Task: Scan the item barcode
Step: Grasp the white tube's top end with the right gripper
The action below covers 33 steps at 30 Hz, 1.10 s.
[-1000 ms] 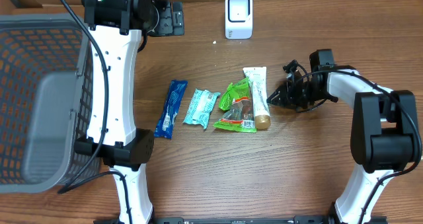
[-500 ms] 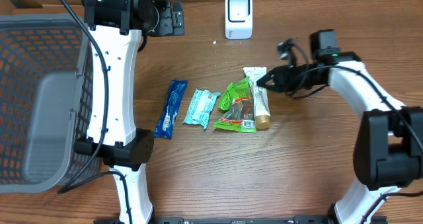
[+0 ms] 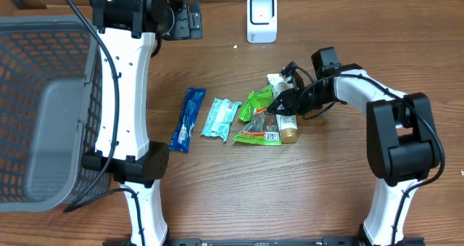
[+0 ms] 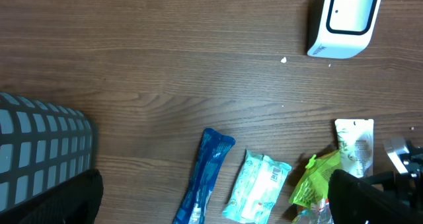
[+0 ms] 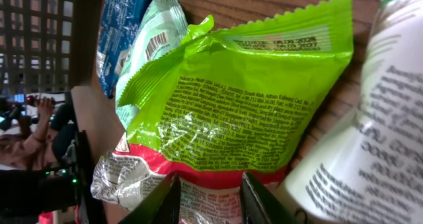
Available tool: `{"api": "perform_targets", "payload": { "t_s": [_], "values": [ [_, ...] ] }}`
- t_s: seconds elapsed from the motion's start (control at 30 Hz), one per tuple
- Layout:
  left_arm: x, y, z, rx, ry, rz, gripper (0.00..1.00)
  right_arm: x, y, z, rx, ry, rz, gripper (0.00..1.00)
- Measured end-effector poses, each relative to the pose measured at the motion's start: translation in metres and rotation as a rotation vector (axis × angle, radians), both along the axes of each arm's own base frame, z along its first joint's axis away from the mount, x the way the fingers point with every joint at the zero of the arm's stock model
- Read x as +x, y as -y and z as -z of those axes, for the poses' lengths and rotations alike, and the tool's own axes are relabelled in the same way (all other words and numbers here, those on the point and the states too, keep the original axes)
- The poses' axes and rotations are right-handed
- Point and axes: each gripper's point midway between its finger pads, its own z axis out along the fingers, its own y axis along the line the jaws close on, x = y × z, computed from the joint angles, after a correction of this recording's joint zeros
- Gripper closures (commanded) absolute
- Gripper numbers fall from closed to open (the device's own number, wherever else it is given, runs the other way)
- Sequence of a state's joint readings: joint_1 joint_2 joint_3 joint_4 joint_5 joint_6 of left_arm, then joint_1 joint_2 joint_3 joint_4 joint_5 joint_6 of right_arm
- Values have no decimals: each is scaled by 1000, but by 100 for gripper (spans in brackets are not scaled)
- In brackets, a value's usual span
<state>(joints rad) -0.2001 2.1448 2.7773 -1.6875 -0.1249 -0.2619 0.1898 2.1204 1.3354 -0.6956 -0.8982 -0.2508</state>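
Observation:
Several items lie in a row on the table: a blue packet (image 3: pixel 187 120), a teal packet (image 3: pixel 220 117), a green and red snack bag (image 3: pixel 259 119) and a white tube (image 3: pixel 283 101). The white scanner (image 3: pixel 262 18) stands at the back. My right gripper (image 3: pixel 274 108) reaches across the tube to the snack bag. In the right wrist view its fingers (image 5: pixel 162 204) stand a little apart over the bag's (image 5: pixel 244 98) red and clear end, right gripper (image 5: pixel 210 197) open. My left gripper (image 4: pixel 215 204) hangs high above the table, open wide and empty.
A grey mesh basket (image 3: pixel 43 108) fills the left side. The left arm's white links (image 3: pixel 127 93) stand between the basket and the packets. The tube's gold cap (image 3: pixel 288 133) points toward the front.
My right gripper has swung left from beside the tube, passed over it and come down onto the green snack bag. Its jaws have widened a little. The left arm has not moved.

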Motion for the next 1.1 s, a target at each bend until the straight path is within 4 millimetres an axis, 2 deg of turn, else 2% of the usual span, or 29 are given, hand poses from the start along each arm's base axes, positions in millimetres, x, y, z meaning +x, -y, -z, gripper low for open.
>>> {"api": "perform_targets", "payload": {
  "t_s": [0.17, 0.33, 0.47, 0.63, 0.67, 0.73, 0.83, 0.9, 1.1],
  "values": [
    [0, 0, 0, 0, 0, 0, 0, 0, -3, 0, 24, -18, -3, 62],
    [0, 0, 0, 0, 0, 0, 0, -1, 1, -9, 30, -95, 11, 50],
    [0, 0, 0, 0, 0, 0, 0, 12, 17, -29, 15, -137, 52, 41],
    [0, 0, 0, 0, 0, 0, 0, 39, 43, -65, -7, -100, 125, 28],
    [0, 0, 0, 0, 0, 0, 0, 42, 49, -70, -21, -89, 142, 23],
    [0, 0, 0, 0, 0, 0, 1, 46, 57, -74, -47, -69, 163, 19],
    [0, 0, 0, 0, 0, 0, 0, 48, 67, -71, -98, -58, 184, 18],
    [0, 0, 0, 0, 0, 0, 0, 44, 68, -62, -128, -70, 183, 18],
    [0, 0, 0, 0, 0, 0, 0, 6, 63, -21, -208, -180, 144, 16]
  ]
}}
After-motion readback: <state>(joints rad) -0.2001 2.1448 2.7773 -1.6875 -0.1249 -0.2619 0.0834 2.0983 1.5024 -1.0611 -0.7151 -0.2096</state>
